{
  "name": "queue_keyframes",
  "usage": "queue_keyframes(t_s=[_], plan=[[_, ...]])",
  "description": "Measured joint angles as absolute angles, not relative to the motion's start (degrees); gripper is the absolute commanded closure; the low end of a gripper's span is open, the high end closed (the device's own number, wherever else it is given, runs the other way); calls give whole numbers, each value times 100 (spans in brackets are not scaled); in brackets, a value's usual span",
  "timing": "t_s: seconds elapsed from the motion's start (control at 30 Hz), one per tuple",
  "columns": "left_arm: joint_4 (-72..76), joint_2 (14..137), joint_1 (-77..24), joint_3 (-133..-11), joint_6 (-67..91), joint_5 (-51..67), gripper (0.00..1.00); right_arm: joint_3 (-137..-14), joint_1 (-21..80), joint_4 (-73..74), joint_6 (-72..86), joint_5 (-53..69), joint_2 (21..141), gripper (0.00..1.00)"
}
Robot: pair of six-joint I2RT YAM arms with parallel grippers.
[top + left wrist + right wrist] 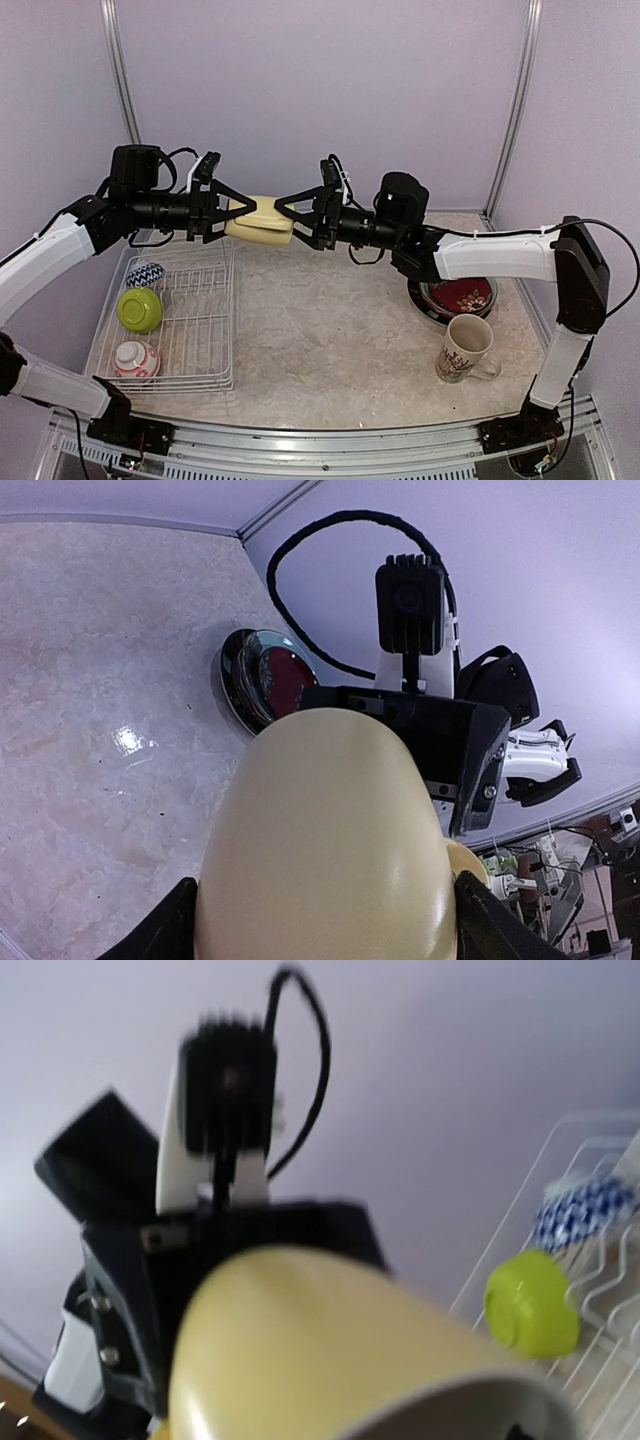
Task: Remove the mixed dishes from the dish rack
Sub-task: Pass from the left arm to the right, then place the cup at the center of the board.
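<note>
A yellow mug point(258, 220) hangs on its side in mid-air above the table, just right of the white wire dish rack point(215, 330). My left gripper point(240, 215) is shut on its left end; in the left wrist view the mug point(325, 850) fills the space between both fingers. My right gripper point(285, 220) has a finger above and below the mug's right end, and whether they press on it does not show. The right wrist view is blurred, with the mug point(330, 1350) up close. In the rack sit a lime-green bowl point(140, 308), a blue-white bowl point(146, 274) and a red-white bowl point(135, 358).
On the right of the table lies a dark red floral plate point(462, 296) on top of a stack, with a cream patterned mug point(466, 348) upright in front of it. Lilac walls close off the back and sides.
</note>
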State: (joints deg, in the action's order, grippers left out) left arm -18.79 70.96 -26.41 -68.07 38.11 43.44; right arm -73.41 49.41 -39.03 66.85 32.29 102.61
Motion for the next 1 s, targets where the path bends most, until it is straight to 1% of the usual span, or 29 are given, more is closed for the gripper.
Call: queue_keyframes(t_s=[0.07,0.13,0.17,0.33,0.4,0.47,0.5,0.6,0.63,0.67,0.7,0.83,1.0], plan=[[-1835,7181,-2641,-6807,3802,4351,83,-7347,4989,-4032,6796,3299,10388,33],[-1837,7273,-2641,-6807,3804,4377,83,-7347,5004,-4130,6879,3334,10440,44],[-1811,7319,-2641,-6801,3833,4388,83,-7356,5011,-4187,6914,3350,10449,52],[-1267,7535,-2639,-6628,4215,4530,83,-7406,5006,-4486,7284,3387,10484,77],[-974,7594,-2617,-6541,4313,4619,79,-7382,4947,-4506,7472,3389,10499,88],[-764,7690,-2609,-6510,4394,4676,68,-7303,4895,-4541,7579,3361,10499,100],[-698,7734,-2600,-6484,4486,4705,60,-7269,4875,-4598,7590,3358,10492,100],[-648,7806,-2526,-6453,4683,4716,19,-7083,4845,-4550,7404,3267,10300,100],[-685,7806,-2534,-6453,4713,4635,9,-7011,4836,-4431,7275,3175,10206,100],[-718,7806,-2561,-6449,4729,4558,3,-6969,4836,-4303,7177,3124,10143,100],[-755,7804,-2596,-6449,4733,4471,1,-6925,4838,-4101,7050,3074,10075,100],[-1061,7758,-2611,-6416,4751,4187,1,-6840,4836,-2834,6418,2766,9828,100],[-1468,7596,-2388,-6322,4646,3909,1,-6978,4904,-486,5446,1984,9502,100]])
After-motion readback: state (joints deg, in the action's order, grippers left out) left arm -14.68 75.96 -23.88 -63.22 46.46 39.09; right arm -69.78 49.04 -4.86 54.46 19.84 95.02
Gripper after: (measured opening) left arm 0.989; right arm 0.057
